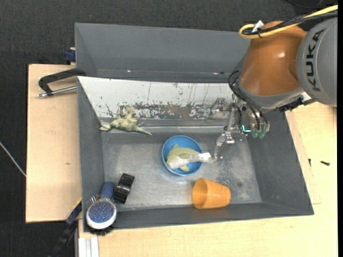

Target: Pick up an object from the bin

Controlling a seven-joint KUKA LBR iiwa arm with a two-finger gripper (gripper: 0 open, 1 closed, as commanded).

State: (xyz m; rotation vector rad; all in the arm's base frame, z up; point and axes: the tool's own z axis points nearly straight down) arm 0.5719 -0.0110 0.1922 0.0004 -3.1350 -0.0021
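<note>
floor [161, 4]: dark, speckled, perhaps carpet | light: even, soft shadows

One word to read here: KUKA, in dark letters on the grey casing of the arm [320, 47] at upper right. The letters run sideways along the link, just beside the orange cover [270, 55]. That brand name is all the legible writing in view.

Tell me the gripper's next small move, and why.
Probably ease the gripper a little toward the bowl and down onto the white piece poking over the right rim of the blue bowl. The gripper hangs just right of that rim, the white piece is the thing nearest it, and the orange cup lies farther off.
</note>
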